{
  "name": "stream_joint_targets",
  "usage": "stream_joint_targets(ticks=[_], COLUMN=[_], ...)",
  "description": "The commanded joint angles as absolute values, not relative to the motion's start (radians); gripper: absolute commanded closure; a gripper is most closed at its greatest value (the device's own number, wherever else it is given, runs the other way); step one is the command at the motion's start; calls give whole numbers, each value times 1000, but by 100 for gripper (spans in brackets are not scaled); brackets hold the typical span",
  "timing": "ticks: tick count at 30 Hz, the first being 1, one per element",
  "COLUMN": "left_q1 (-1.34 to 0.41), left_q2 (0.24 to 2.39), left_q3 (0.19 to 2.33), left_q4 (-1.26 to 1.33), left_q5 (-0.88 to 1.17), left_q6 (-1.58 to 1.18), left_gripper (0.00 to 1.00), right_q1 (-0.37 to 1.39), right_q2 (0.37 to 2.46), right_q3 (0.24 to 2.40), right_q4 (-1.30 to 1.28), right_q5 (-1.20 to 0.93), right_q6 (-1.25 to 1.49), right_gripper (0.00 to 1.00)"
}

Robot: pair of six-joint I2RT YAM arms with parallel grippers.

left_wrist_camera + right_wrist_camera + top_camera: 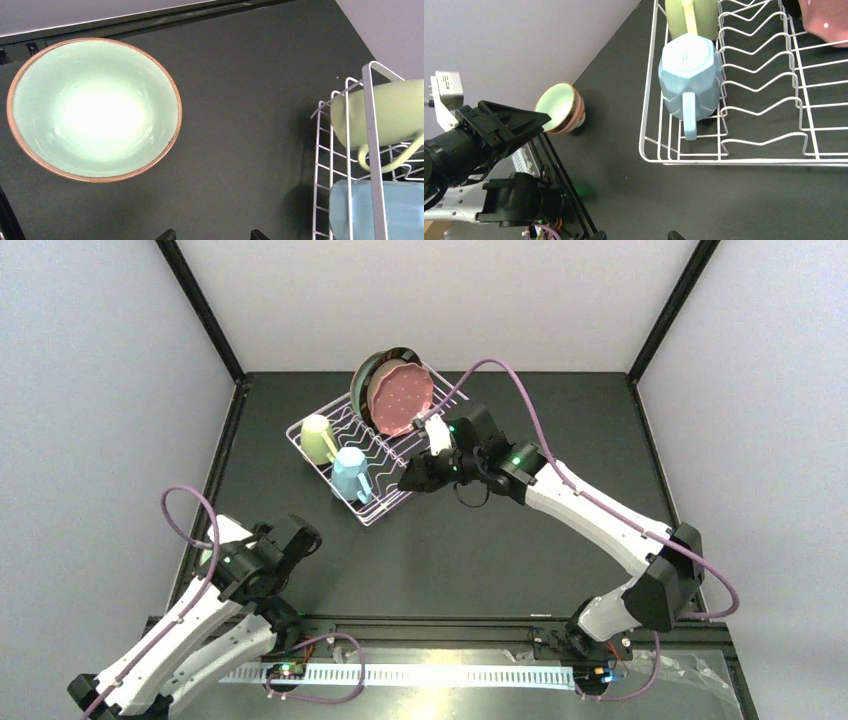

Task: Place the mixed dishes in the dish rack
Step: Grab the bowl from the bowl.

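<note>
Black table [480,550] between grey walls. Far middle: dish rack [388,462], nearly loaded. Pink speckled plate [400,395] and flowered plate [362,380] upright at the back, pale green mug [317,438] and light blue mug [350,475] at the left end. Outside it, on bare table: mint bowl [95,110], upright, near the left gripper [212,235], jaws apart, empty. Right gripper [635,235] likewise, beside the rack. Likely next: centre over the bowl's rim, pinch, carry across.

Pink speckled plate [400,395], light blue mug [689,70]

Left end effector [303,536] open, low; right end effector [408,480] open, arm outstretched.
</note>
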State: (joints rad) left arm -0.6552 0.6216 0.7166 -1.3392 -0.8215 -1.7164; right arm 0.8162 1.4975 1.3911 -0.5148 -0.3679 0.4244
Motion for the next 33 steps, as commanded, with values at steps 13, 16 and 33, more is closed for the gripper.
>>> stream_joint_targets(ticks=[13,16,33], left_q1=[-327,-164,152], left_q2=[1084,1081,881], left_q3=[1156,1126,794], left_q4=[-914,-895,-979], left_q5=[-610,-466,-162], left_q6=[-871,-792,-779], left_gripper=[16,16,12], right_q1=[795,790,766], right_q2=[1425,1415,1388], right_q3=[1330,1330,1307], right_q4=[-510,-517,-528], right_q5=[-380,-380,-391], right_q6=[399,393,365], right_gripper=[30,30,30])
